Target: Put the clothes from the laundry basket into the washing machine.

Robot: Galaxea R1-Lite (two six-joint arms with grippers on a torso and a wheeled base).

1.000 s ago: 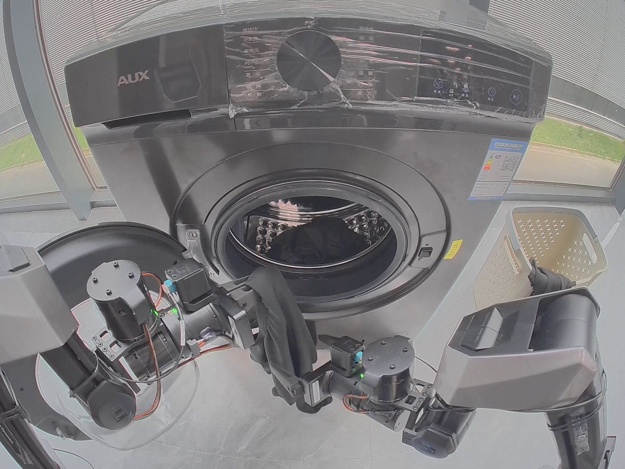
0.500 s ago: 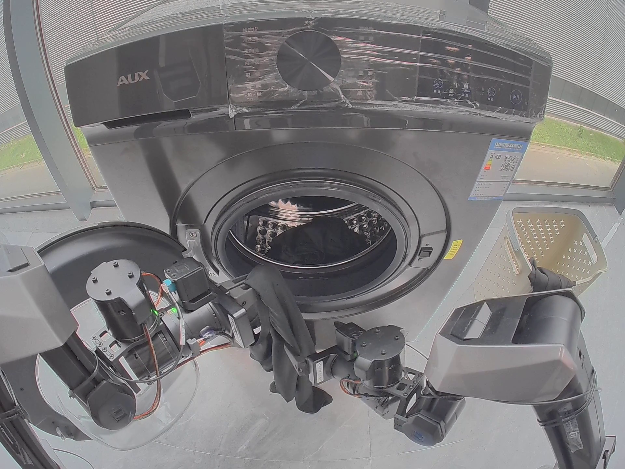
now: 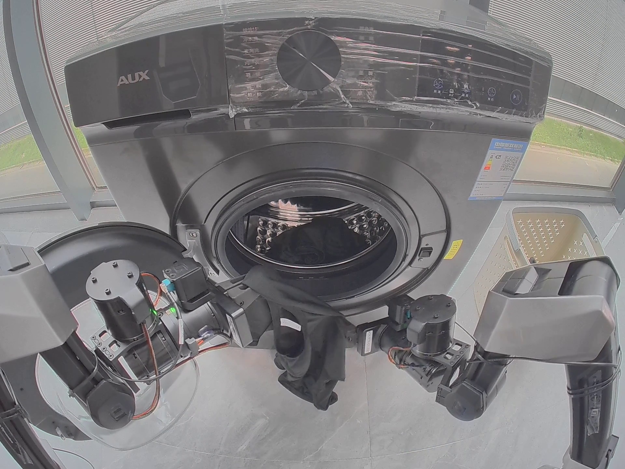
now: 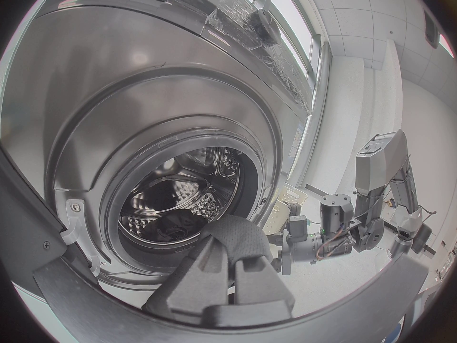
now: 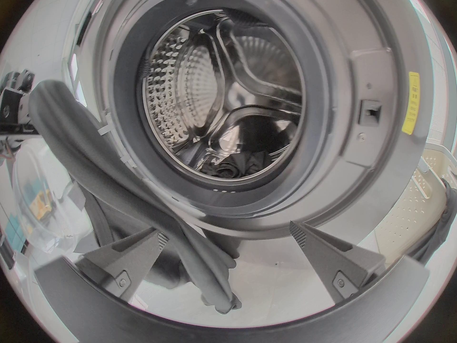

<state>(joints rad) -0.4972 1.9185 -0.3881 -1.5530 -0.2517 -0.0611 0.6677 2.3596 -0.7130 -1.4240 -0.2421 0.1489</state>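
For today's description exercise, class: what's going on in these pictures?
The robot is loading a washing machine. Its left gripper is shut on a dark garment, held below the mouth of the open drum, with the cloth hanging toward the floor. The right gripper is open beside that garment. The drum holds dark clothes. The laundry basket stands beside the machine, on the robot's right.

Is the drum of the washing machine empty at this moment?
No, dark clothes lie at the bottom of the drum, as the right wrist view shows through the open door.
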